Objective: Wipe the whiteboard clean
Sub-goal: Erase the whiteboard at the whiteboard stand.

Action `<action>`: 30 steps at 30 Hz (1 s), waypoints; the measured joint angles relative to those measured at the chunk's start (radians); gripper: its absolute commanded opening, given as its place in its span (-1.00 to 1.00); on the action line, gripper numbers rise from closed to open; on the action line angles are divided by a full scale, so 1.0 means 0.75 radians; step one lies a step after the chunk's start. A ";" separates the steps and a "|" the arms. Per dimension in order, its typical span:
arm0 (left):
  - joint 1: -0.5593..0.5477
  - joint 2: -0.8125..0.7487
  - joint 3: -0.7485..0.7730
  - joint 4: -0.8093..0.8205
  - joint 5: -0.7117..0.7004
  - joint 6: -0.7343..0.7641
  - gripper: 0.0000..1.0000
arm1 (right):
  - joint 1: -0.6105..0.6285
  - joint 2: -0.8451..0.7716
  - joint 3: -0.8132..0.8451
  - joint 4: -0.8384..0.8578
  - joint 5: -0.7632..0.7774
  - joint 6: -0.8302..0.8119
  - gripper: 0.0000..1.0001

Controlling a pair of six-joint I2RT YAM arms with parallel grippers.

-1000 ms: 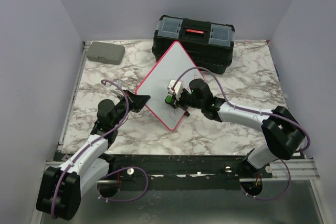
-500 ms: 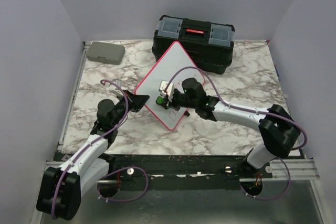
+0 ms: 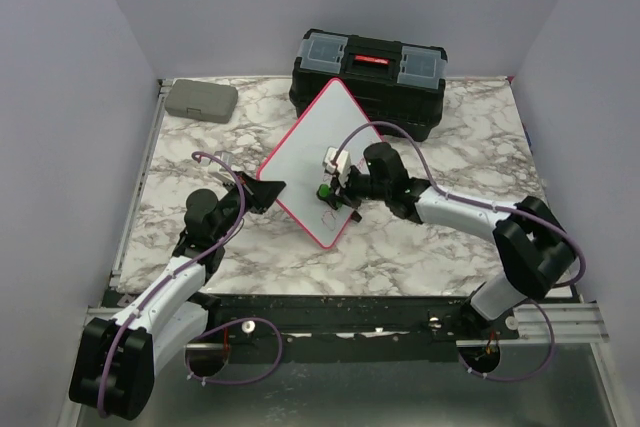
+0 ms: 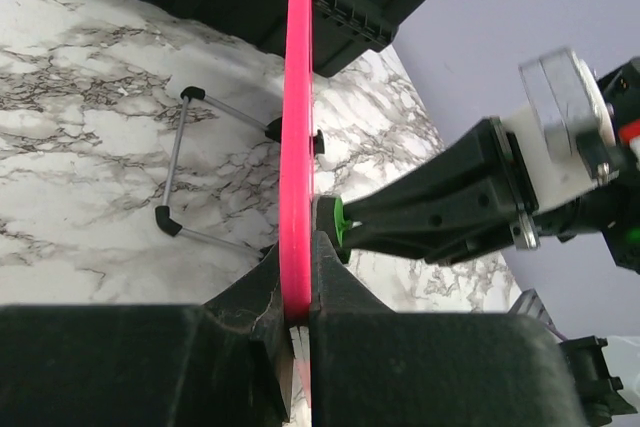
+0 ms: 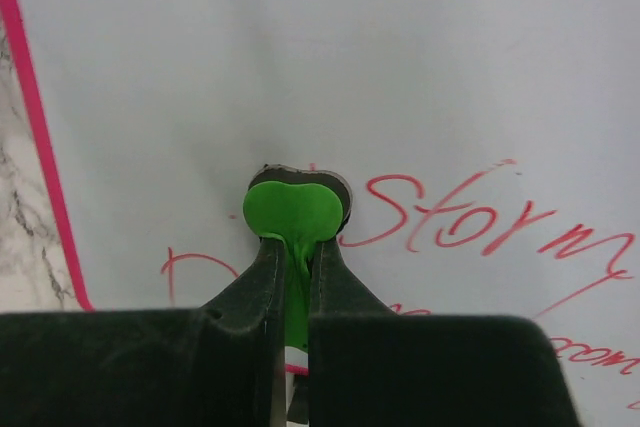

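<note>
**Top view.** The whiteboard [image 3: 315,162] sits mid-table, turned like a diamond, with the black toolbox [image 3: 368,77] at its 12 o'clock. My left pincer [image 3: 268,190] is closed tight on the pink frame at the board's 9 o'clock corner. My right pincer [image 3: 335,187] is closed on a small green eraser [image 5: 293,209], its pad laid against the white face.

**Right wrist view.** Red handwriting [image 5: 455,222] lies unerased at 3 o'clock of the pad.

**Risks, as I judge them.**
- Too much pressure could pivot the board about my single corner grip, or slide it free.
- The thin eraser tab could twist between my jaws, so the pad skims and leaves streaks.
- A wide stroke could run off the edge.
</note>
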 measured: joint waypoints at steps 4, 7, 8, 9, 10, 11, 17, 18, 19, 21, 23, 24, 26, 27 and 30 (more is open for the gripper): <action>-0.001 -0.001 0.000 0.006 -0.005 -0.001 -1.00 | -0.038 0.057 0.093 -0.040 -0.024 0.025 -0.99; 0.006 -0.002 0.000 0.008 -0.033 0.000 -1.00 | -0.034 0.096 0.143 -0.058 -0.039 0.038 -0.99; 0.007 -0.004 0.000 0.007 -0.036 0.001 -1.00 | -0.031 0.099 0.146 -0.060 -0.038 0.038 -0.99; 0.008 -0.005 0.000 0.005 -0.037 0.001 -1.00 | -0.026 0.099 0.146 -0.061 -0.037 0.037 -0.99; 0.008 -0.006 0.000 0.003 -0.038 0.001 -1.00 | -0.017 0.098 0.146 -0.061 -0.034 0.033 -0.99; 0.008 -0.007 0.000 0.001 -0.038 0.001 -1.00 | -0.009 0.097 0.146 -0.060 -0.031 0.024 -0.99; 0.007 -0.004 0.000 0.006 -0.033 0.001 -1.00 | 0.108 0.041 0.057 -0.045 -0.055 -0.048 -0.99; 0.007 -0.002 0.000 0.008 -0.033 0.001 -1.00 | 0.111 0.036 0.039 -0.049 -0.059 -0.060 -0.99; 0.007 -0.001 0.000 0.009 -0.033 0.001 -1.00 | 0.131 0.032 0.024 -0.053 -0.060 -0.071 -0.99; 0.007 0.002 0.000 0.011 -0.032 0.001 -1.00 | 0.136 0.022 -0.006 -0.057 -0.057 -0.085 -0.99; 0.007 0.004 0.000 0.013 -0.032 0.001 -1.00 | 0.129 0.017 -0.029 -0.066 -0.045 -0.086 -0.99; 0.007 0.005 0.000 0.014 -0.032 0.001 -1.00 | 0.121 0.017 -0.033 -0.074 -0.044 -0.082 -0.99; 0.007 0.008 0.000 0.020 -0.031 0.001 -1.00 | 0.087 0.017 -0.033 -0.088 -0.045 -0.070 -0.99; 0.007 0.009 0.000 0.022 -0.030 0.001 -1.00 | 0.061 0.019 -0.030 -0.094 -0.044 -0.063 -0.99; 0.007 0.011 0.000 0.023 -0.028 0.001 -1.00 | -0.012 0.039 -0.002 -0.121 -0.034 -0.043 -0.99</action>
